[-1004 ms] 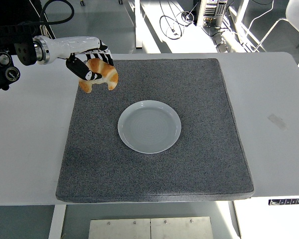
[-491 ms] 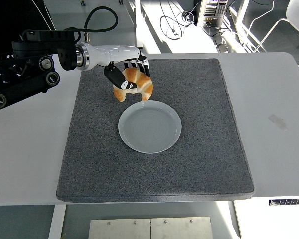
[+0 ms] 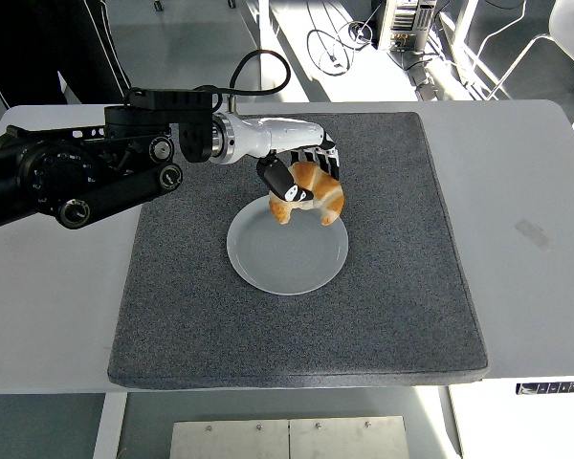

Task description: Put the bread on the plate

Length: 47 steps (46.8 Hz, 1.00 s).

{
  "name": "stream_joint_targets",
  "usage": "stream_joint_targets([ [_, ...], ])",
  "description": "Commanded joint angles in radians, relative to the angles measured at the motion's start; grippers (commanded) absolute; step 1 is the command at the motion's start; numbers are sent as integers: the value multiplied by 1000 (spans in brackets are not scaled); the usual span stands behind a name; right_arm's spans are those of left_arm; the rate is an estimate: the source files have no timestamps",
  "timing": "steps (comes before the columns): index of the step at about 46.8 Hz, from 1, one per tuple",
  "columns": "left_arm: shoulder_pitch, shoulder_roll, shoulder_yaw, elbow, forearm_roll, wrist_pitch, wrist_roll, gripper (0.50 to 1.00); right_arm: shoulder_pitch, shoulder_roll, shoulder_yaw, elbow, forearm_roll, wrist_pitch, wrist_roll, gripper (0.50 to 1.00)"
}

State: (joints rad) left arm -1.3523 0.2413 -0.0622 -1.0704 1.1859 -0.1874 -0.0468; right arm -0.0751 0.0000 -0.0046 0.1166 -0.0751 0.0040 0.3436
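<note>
1. Since the earlier frames, the left arm has been swinging rightward from the mat's far-left corner, and the croissant (image 3: 309,191) is now hanging over the far rim of the plate (image 3: 287,263).
2. Nearest the table edge, the grey mat (image 3: 297,335) is lying flat on the white table (image 3: 526,239), with the pale plate sitting at its middle.
3. Farther back, the left hand (image 3: 301,172) is curling its fingers around the croissant, gripping it from the left side.
</note>
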Motion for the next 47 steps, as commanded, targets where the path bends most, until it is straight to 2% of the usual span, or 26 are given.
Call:
stream_joint_targets([
  [1,18,-8,1,1,3,-1,-4,500,-2,0,0,0,0,1,0,1000],
  [13,53,-22,79,32,8,6,-4,500,0,0,0,0,0,1,0,1000],
  [22,55,-36,81,78,6,8,-24,500,0,0,0,0,0,-1,0,1000],
  [38,79,-85,82,110,8,9,-27,500,0,0,0,0,0,-1,0,1000],
  [47,82,-88,96,128,8,9,-27,500,0,0,0,0,0,-1,0,1000],
])
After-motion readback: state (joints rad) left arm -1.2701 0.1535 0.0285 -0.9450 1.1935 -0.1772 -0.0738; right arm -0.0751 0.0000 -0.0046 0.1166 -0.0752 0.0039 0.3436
